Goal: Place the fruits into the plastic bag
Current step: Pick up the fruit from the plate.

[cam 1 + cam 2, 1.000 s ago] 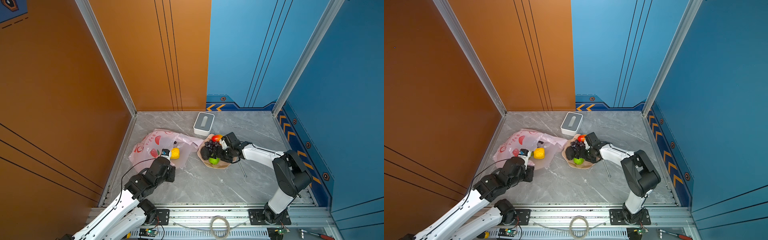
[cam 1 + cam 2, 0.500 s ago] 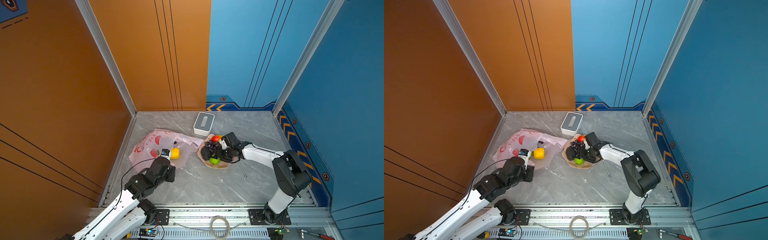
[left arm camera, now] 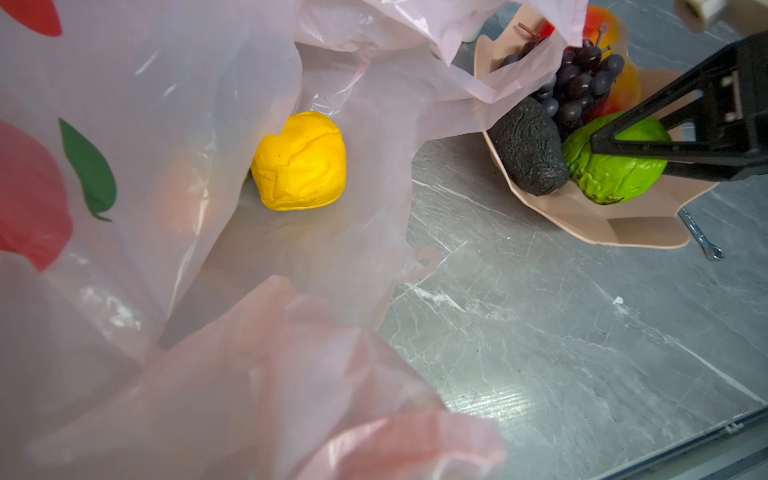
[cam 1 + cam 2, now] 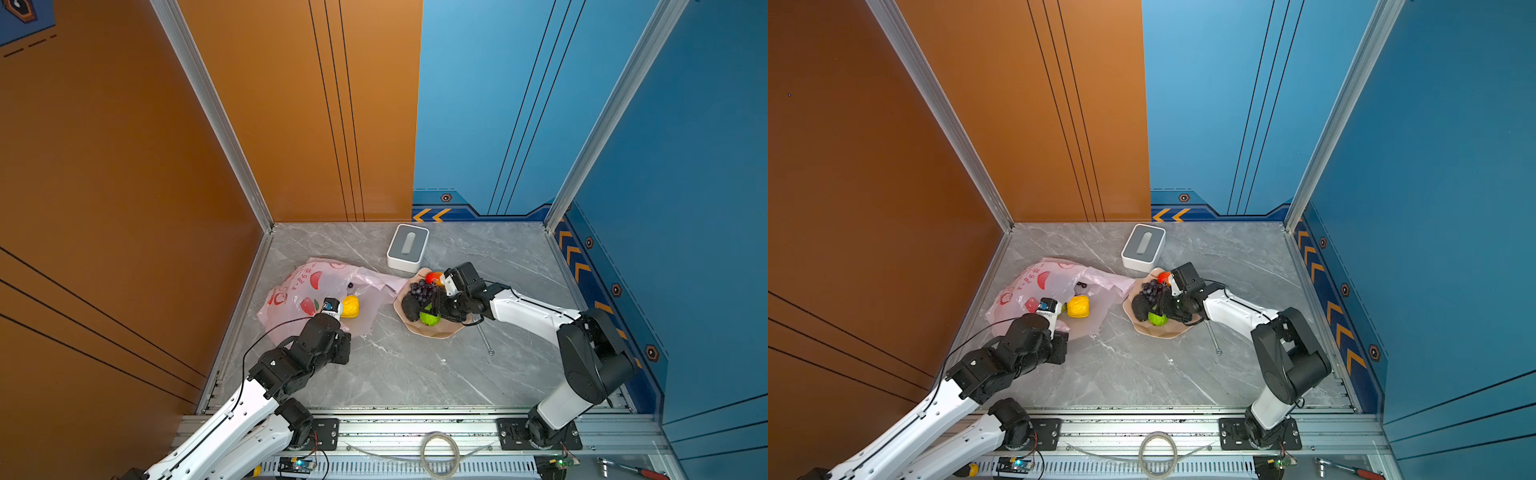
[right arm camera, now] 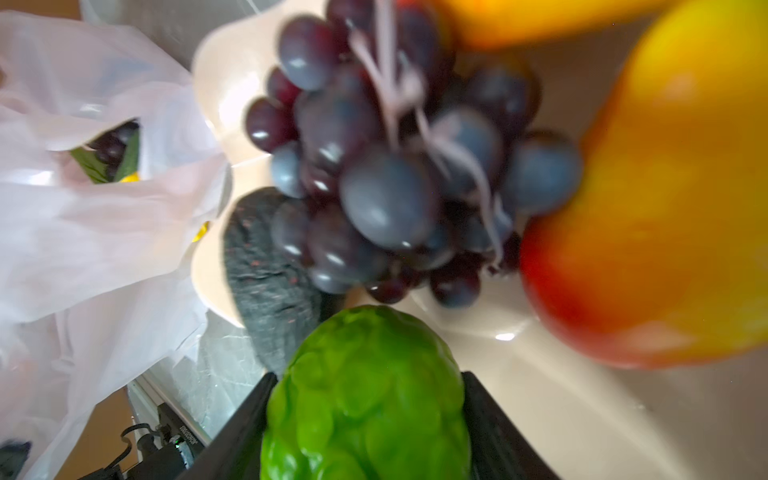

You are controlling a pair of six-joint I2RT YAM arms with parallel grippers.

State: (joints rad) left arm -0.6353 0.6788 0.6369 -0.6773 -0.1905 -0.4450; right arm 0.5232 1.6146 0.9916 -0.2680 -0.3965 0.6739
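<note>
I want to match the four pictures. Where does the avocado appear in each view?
Top view: avocado on the plate, at the edge nearest the bag, beside the green fruit.
Top view: avocado, same spot on the plate.
Left wrist: avocado between bag and green fruit.
Right wrist: avocado, blurred, beside the grapes.
Shared landmark: the plate, seen in all four.
</note>
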